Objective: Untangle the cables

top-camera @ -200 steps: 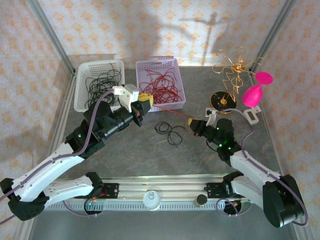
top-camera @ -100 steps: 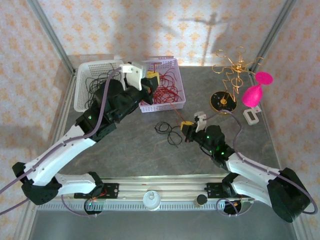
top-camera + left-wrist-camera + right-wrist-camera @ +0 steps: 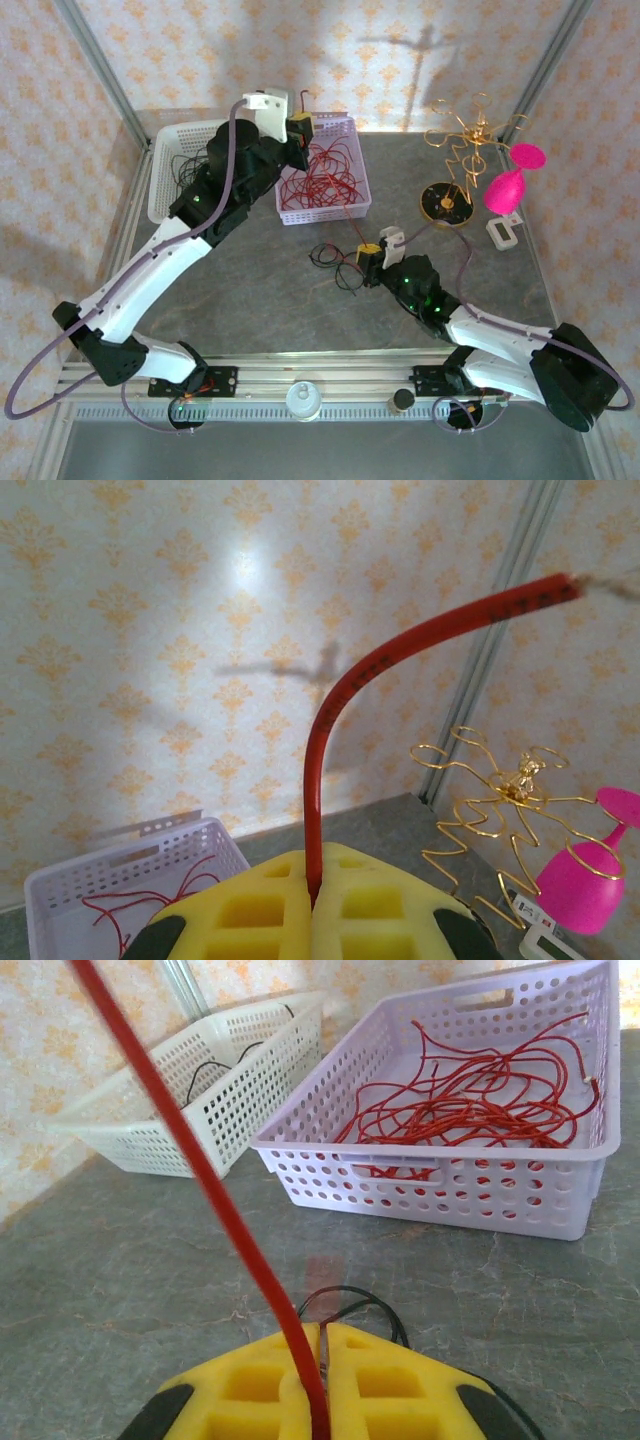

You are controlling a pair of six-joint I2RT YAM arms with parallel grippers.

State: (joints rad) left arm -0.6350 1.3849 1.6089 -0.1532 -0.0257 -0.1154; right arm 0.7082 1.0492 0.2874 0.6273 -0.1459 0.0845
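Observation:
My left gripper (image 3: 300, 126) is raised over the lilac basket (image 3: 358, 208), its yellow pads (image 3: 380, 900) shut on a red cable (image 3: 320, 770) whose free end curls up and to the right. That red cable (image 3: 350, 218) slants down to my right gripper (image 3: 368, 250), low over the table. In the right wrist view the red cable (image 3: 210, 1190) runs across the front of the left pad, and the pads (image 3: 400, 1380) are slightly parted. Black cable loops (image 3: 335, 262) lie on the table just ahead of the right gripper (image 3: 322, 1335), also visible as black cable (image 3: 385, 1308).
The lilac basket (image 3: 440, 1188) holds a heap of red cables (image 3: 480, 1110). A white basket (image 3: 160, 190) to its left holds black cables. A gold wire ornament (image 3: 462, 140), a pink glass (image 3: 508, 185) and a small white block (image 3: 503, 232) stand at the back right.
My left arm has lifted and swung back over the lilac basket, carrying the red cable. My right gripper has slid left, close to the black loops.

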